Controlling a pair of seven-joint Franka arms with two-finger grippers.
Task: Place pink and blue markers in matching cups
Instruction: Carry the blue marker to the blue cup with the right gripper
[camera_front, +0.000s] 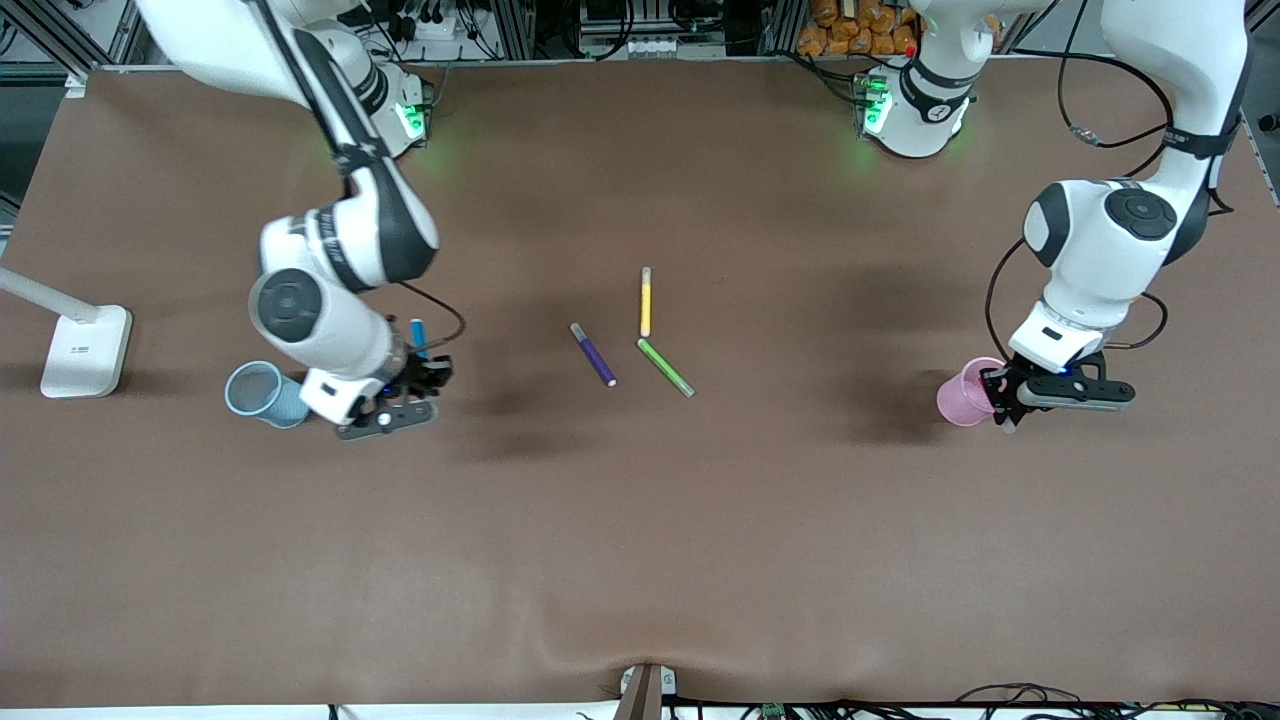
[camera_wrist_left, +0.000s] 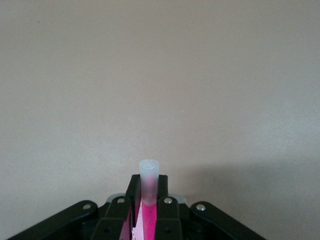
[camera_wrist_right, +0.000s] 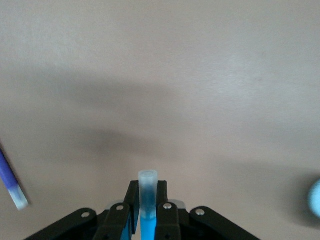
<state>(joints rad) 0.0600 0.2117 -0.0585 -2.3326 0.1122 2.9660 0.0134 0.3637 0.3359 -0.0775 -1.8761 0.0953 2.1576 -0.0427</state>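
My right gripper (camera_front: 412, 378) is shut on the blue marker (camera_front: 418, 336), over the table just beside the pale blue cup (camera_front: 262, 394) at the right arm's end. In the right wrist view the blue marker (camera_wrist_right: 148, 192) sticks out between the fingers, greyish end first, and the blue cup's edge (camera_wrist_right: 315, 198) shows at the border. My left gripper (camera_front: 1008, 402) is shut on the pink marker (camera_wrist_left: 149, 181), right beside the pale pink cup (camera_front: 960, 394) at the left arm's end. The front view hides most of the pink marker under the hand.
Three other pens lie mid-table: a purple pen (camera_front: 593, 354), a yellow pen (camera_front: 646, 301) and a green pen (camera_front: 666, 367). The purple pen (camera_wrist_right: 11, 183) also shows in the right wrist view. A white lamp base (camera_front: 86, 350) stands at the right arm's table edge.
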